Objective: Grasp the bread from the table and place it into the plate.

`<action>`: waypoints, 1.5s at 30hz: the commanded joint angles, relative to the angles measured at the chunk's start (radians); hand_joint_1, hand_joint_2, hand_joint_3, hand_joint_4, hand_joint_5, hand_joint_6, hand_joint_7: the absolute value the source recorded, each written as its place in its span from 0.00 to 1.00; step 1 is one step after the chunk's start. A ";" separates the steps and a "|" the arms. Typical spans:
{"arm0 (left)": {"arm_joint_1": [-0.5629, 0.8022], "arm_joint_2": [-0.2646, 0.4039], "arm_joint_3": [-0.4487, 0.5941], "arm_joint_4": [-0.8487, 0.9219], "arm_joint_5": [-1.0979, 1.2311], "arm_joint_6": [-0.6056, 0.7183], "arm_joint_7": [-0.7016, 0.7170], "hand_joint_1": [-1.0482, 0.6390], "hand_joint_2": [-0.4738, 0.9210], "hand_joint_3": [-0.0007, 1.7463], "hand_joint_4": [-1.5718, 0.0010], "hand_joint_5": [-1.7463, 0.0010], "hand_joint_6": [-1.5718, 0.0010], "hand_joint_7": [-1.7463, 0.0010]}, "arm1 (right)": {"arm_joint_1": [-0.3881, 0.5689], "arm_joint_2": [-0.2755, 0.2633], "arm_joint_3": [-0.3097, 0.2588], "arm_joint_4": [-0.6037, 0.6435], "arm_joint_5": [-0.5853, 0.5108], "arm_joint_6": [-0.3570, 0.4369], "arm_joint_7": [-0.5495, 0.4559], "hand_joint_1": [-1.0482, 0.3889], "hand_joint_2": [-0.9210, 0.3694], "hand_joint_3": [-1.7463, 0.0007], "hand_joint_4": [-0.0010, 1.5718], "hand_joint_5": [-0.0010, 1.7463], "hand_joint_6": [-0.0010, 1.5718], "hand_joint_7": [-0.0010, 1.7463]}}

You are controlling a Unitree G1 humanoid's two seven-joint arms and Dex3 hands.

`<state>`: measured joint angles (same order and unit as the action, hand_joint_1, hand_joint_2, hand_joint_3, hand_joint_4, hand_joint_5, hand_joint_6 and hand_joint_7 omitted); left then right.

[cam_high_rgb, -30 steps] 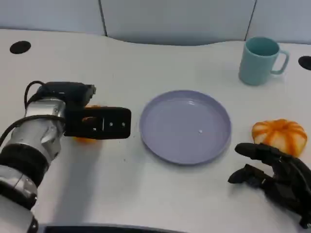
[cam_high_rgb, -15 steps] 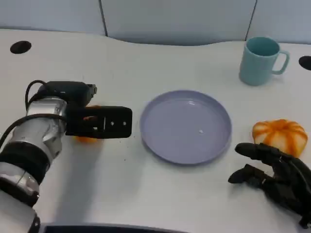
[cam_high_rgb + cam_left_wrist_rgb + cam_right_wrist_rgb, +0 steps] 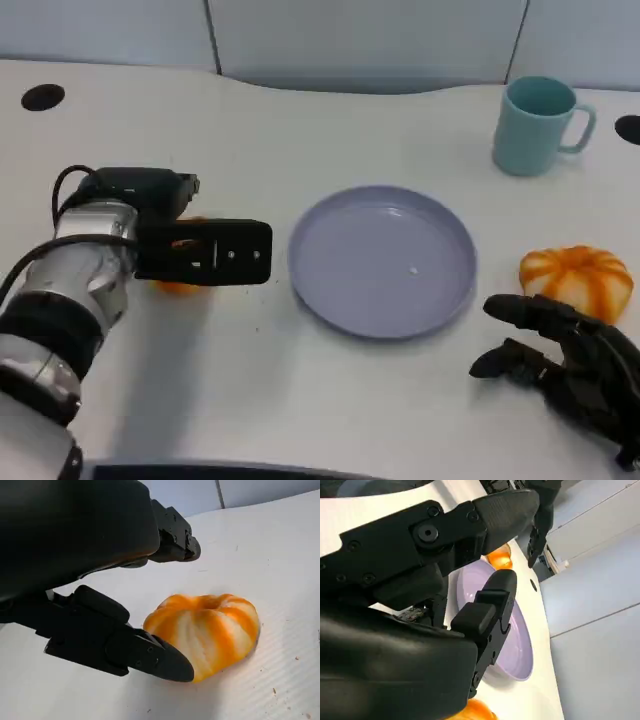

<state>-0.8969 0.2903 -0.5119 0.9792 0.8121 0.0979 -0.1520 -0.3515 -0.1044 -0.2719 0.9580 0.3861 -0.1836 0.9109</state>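
In the left wrist view, a lower finger (image 3: 150,656) of the left hand (image 3: 205,253) touches the near side of an orange-and-white bread (image 3: 207,630) lying on the table (image 3: 300,420), while the other fingers reach above it, apart from it; the hand is spread around the bread, not closed on it. From the head, this hand stretches level toward the purple plate (image 3: 382,260), which holds nothing. The right hand (image 3: 560,365) rests with fingers apart, gripping nothing, near a second bread (image 3: 575,278). A teal mug (image 3: 538,125) stands behind, before grey wall panels.
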 commanded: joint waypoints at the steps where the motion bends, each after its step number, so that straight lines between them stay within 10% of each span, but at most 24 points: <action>1: -0.025 0.011 -0.006 0.005 -0.008 0.001 0.014 0.19 0.95 0.00 0.92 0.93 0.85 1.00 | 0.025 -0.009 -0.001 0.015 -0.007 0.012 -0.008 0.43 0.00 0.96 0.38 0.63 0.54 0.17; 45: -0.107 -0.085 -0.015 0.300 -0.113 -0.041 0.022 0.28 0.92 0.00 0.91 0.93 0.82 1.00 | -0.009 -0.032 -0.017 0.081 -0.003 0.013 0.023 0.44 0.00 0.97 0.40 0.60 0.55 0.15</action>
<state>-0.9784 0.1960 -0.5236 1.2687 0.7026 0.0562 -0.1446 -0.3812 -0.1232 -0.2831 1.0161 0.3891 -0.1797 0.9426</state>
